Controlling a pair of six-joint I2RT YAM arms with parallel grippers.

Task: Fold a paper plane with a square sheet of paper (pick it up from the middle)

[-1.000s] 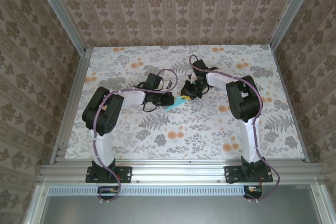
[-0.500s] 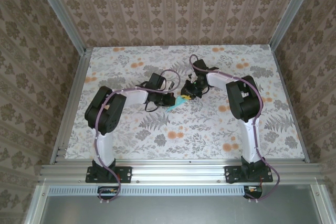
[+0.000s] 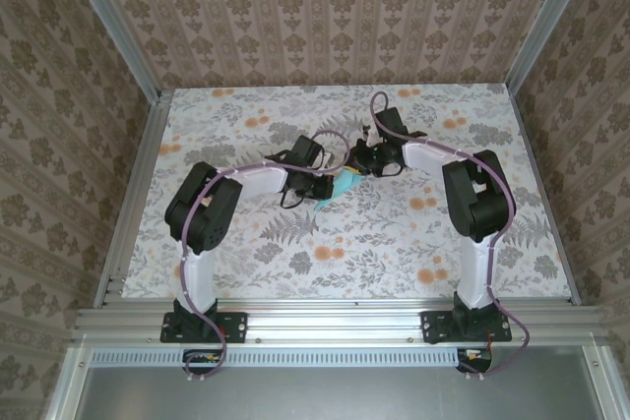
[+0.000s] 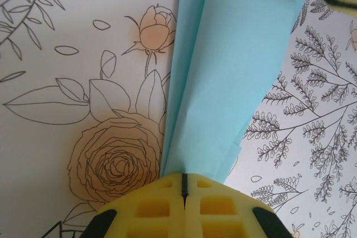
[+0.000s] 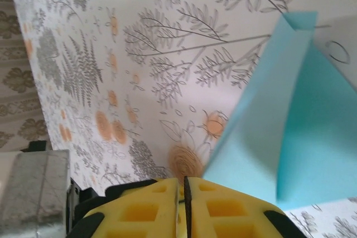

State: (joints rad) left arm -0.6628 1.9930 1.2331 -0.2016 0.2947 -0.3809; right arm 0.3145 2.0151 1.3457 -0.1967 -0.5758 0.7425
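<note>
**Paper** (image 3: pixel 344 184) – turquoise-blue, folded, and lying near the middle of the table (image 3: pixel 246 243) between the two grippers. In the left wrist view it appeared as a long wedge (image 4: pixel 234 71), narrow at the near end and widening away. A lengthwise crease ran down its left side, and a small stepped edge of a lower layer showed near the narrow end. In the right wrist view two faces (image 5: pixel 301 137) met at a crease, one pale and one in deeper shade, with a small turned corner at the far tip.

**Left arm** (image 3: pixel 202 209) rose from its base and bent at the elbow, with the forearm reaching right toward the table centre. **Right arm** (image 3: pixel 477 199) was likewise bent, with the forearm reaching left and the wrist a little farther from the bases.

**Left gripper** (image 3: pixel 328 194) had its yellow fingers (image 4: pixel 150 210) pressed together on the paper's narrow end, the sheet issuing from their seam.

**Right gripper** (image 3: pixel 360 166) sat at the paper's far end, its fingers (image 5: pixel 234 210) close together with only a narrow gap between them. The paper lay to the right of that gap in the wrist view – its lower edge ran under the right finger. Whether it was pinched there could not be determined.
</note>
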